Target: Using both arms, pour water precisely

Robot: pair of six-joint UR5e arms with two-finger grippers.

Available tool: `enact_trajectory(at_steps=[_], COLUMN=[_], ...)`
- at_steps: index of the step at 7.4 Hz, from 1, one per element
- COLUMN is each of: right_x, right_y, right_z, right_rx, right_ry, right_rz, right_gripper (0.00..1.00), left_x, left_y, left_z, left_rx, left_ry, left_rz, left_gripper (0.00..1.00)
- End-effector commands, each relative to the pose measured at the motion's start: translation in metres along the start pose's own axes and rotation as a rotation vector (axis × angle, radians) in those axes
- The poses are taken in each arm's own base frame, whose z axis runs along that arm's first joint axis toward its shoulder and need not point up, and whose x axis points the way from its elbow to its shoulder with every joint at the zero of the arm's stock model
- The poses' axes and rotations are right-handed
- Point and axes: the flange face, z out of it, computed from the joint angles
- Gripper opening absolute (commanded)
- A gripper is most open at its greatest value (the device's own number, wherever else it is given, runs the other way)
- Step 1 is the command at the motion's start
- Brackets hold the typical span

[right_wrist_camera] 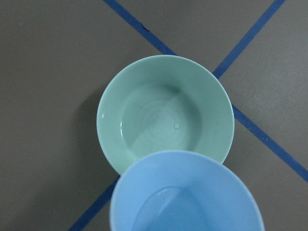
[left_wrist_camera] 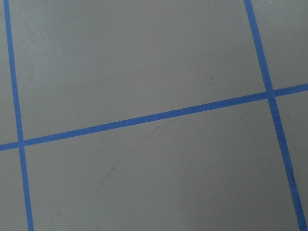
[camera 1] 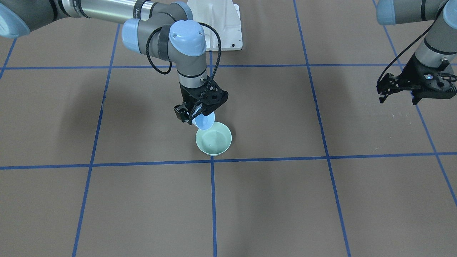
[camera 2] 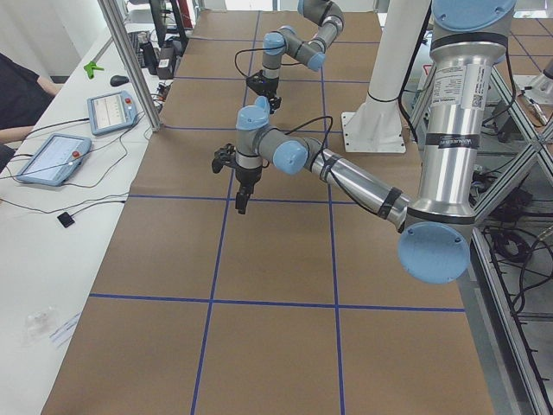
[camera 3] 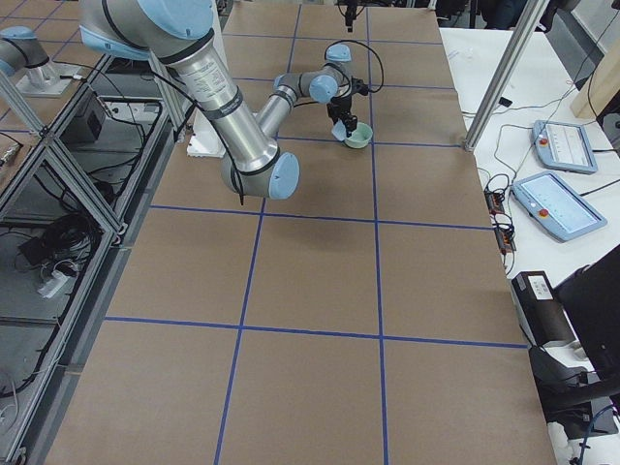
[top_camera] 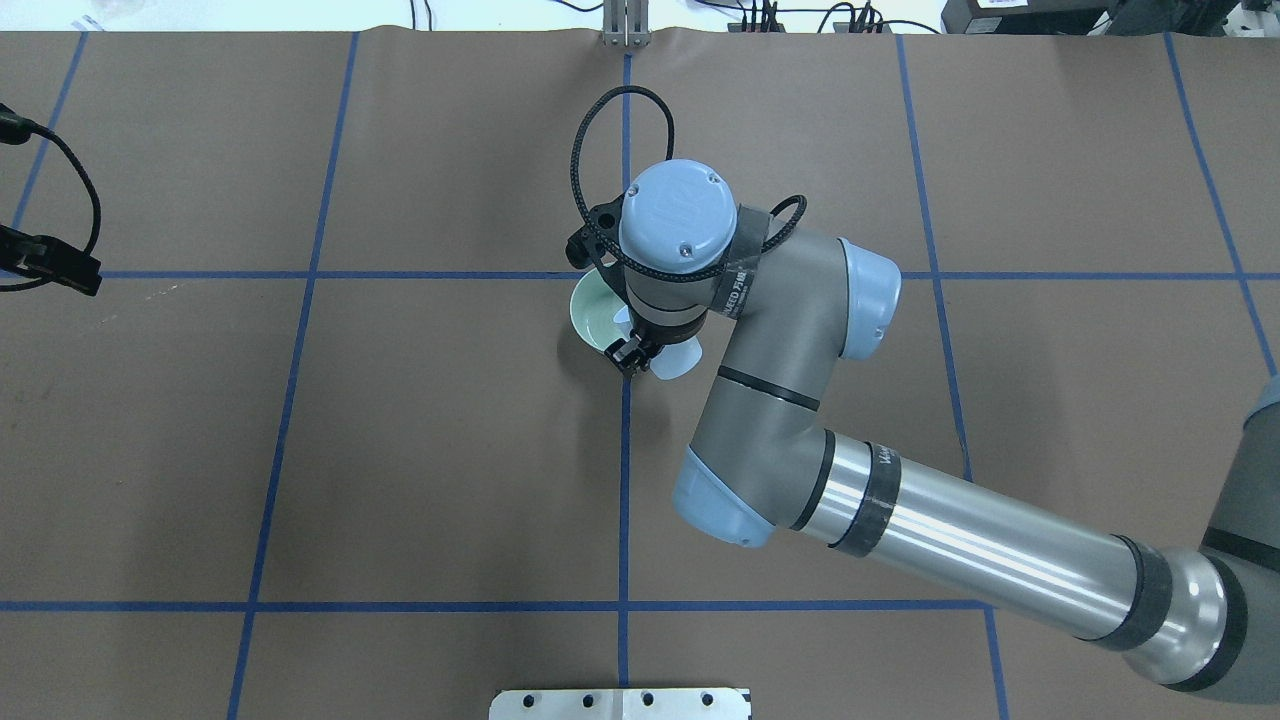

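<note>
Over the brown table (camera 1: 321, 207), on the robot's left, the left gripper (camera 1: 416, 99) hangs empty; its jaws are wide open. At centre the right gripper (camera 1: 192, 113) clamps the tilted pale blue cup (camera 1: 205, 122) over the green bowl (camera 1: 223, 142). Only the right wrist view shows us the water (right_wrist_camera: 159, 122), rippling in the bowl.

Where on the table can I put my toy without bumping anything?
Bare: squares of the brown paper table between the pale green bowl and the edge away from the robot. Crowded: the middle, where the right gripper tips the pale blue cup over that bowl. The left gripper hangs above its left end.
</note>
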Motion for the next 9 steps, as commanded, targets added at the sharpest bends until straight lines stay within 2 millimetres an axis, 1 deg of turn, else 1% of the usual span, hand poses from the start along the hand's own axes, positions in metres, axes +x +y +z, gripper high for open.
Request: enact_trajectory(at_steps=[1,2,3,5,6,7,8,9], right_x=[0.003,0.0,-0.006,-0.01,-0.016,-0.025,-0.026,-0.023], right_y=[-0.009,-0.016,-0.022,-0.025,-0.037,-0.054,-0.059,-0.059], right_z=[0.016,0.018,0.008,0.003,-0.005,-0.007,-0.008,-0.01], right_rx=[-0.073,-0.105,-0.127,-0.161,-0.204,-0.241,-0.256,-0.273], right_ry=[0.028,0.04,0.047,0.06,0.08,0.095,0.1,0.106], right_rz=[-0.006,0.002,0.008,-0.015,-0.028,-0.031,-0.03,-0.033], right_gripper=[0.0,0.0,0.0,0.0,0.0,0.0,0.0,0.0], left_x=[-0.007,-0.008,-0.009,-0.01,-0.01,-0.009,-0.009,-0.01], left_y=[-0.001,-0.001,-0.001,-0.002,-0.002,-0.001,-0.001,-0.002], left_z=[-0.007,-0.009,-0.008,-0.009,-0.009,-0.008,-0.008,-0.009], left_rx=[-0.008,-0.008,-0.008,-0.006,-0.008,-0.009,-0.008,-0.008], left_ry=[0.037,0.043,0.041,0.041,0.042,0.042,0.043,0.042], left_rz=[-0.019,-0.024,-0.025,-0.025,-0.026,-0.025,-0.024,-0.026], left_gripper=[1.0,1.0,1.0,1.0,1.0,1.0,1.0,1.0])
